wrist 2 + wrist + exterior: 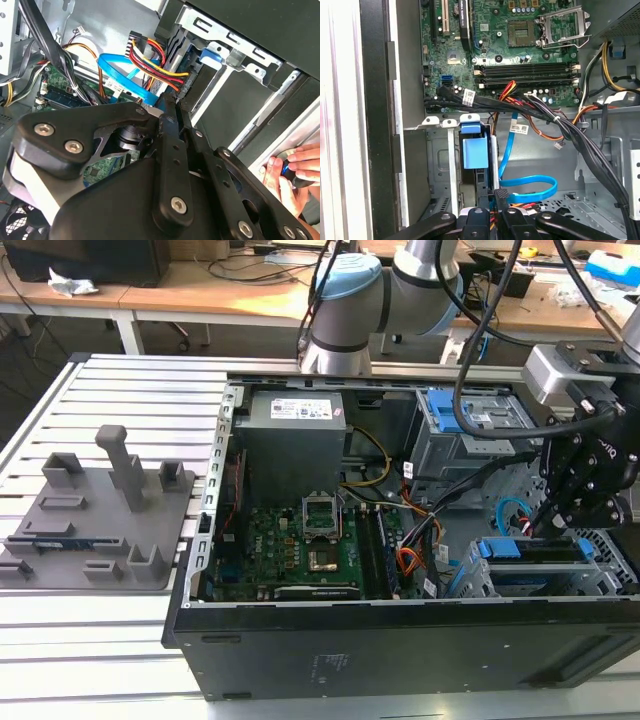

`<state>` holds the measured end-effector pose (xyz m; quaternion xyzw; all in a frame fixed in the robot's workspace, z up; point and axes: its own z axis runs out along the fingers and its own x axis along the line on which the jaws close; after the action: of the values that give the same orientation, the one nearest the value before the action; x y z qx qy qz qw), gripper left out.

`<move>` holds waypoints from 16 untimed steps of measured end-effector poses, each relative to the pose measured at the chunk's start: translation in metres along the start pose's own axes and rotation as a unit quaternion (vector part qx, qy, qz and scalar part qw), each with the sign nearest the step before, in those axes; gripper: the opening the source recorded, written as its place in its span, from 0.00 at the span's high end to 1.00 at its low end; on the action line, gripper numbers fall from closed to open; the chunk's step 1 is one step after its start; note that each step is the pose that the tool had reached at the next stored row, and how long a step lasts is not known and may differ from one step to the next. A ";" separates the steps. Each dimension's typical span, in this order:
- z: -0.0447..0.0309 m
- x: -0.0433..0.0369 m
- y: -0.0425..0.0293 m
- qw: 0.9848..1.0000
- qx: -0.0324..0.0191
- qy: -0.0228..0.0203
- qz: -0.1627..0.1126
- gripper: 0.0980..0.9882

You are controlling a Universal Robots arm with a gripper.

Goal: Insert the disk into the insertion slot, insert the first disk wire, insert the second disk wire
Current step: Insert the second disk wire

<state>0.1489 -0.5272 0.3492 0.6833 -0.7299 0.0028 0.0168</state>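
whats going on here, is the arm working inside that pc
Yes. A robot arm has its tool lowered into an open computer case, at the drive cage on the exterior view's right. The disk, in its blue carrier, sits in that cage. In both wrist views the tool's fingers are down by a bundle of red and yellow leads, next to the looping light-blue cable. A person's hand rests at the case edge in the second wrist view.

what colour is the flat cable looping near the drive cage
Light blue; the second disk wire shows best in the first wrist view, curving in a loop.
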 end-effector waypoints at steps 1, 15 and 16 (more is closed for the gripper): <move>0.0001 0.0001 -0.0002 1.000 0.000 0.000 0.000 0.93; 0.0023 0.0019 -0.0018 1.000 0.000 0.000 0.000 0.93; 0.0026 0.0021 -0.0020 1.000 0.000 0.000 0.000 0.93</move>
<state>0.1507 -0.5294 0.3466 0.6833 -0.7299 0.0027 0.0168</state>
